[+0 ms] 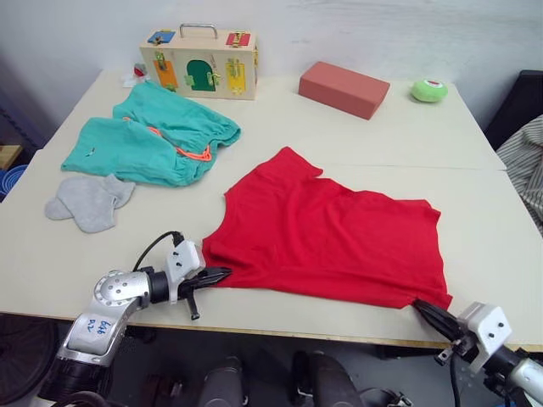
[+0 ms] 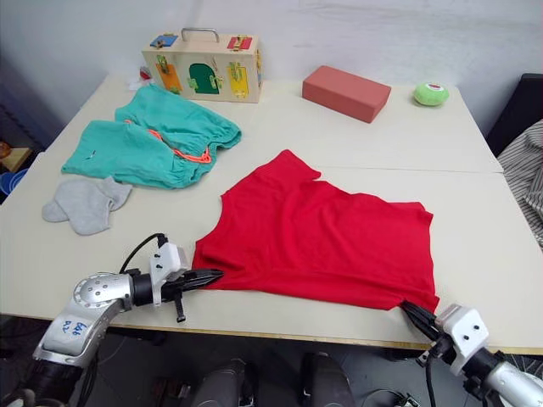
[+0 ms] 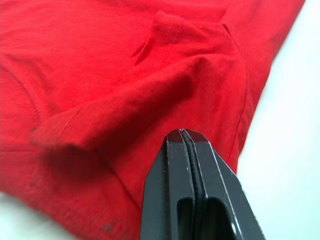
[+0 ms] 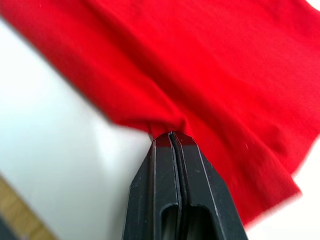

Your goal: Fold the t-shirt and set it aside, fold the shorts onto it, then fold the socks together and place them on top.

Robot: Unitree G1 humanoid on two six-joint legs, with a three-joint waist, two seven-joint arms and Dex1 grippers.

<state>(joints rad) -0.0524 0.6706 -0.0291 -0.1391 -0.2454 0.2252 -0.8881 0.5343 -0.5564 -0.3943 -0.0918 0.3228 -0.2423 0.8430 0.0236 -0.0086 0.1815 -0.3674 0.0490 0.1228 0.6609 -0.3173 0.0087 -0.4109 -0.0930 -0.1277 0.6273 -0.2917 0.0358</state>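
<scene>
Two grippers were clamped on the shirt (image 1: 331,233), which lay spread on the table (image 1: 475,144) toward its near edge: the left gripper (image 1: 222,273) pinched the near left corner, the right gripper (image 1: 417,307) the near right corner, each with its jaws pressed tight together on a tuck of red cloth. Judged from how it draped, the shirt was light, limp and not slippery; it would sag between the two holds and crease wherever it was dragged, so corners and hems looked the sound places to take it, with both ends lifted evenly. From the head views, the shorts (image 1: 153,136) lay at the far left with the socks (image 1: 89,202) just beside them, well apart from the shirt, plus a wooden box (image 1: 199,61), a brick (image 1: 344,88) and a green ball (image 1: 429,91) along the far side. Left wrist view added a sleeve fold bunched just beyond the fingers (image 3: 172,200), while the right wrist view showed cloth gathered to a point at the fingertips (image 4: 162,175).
</scene>
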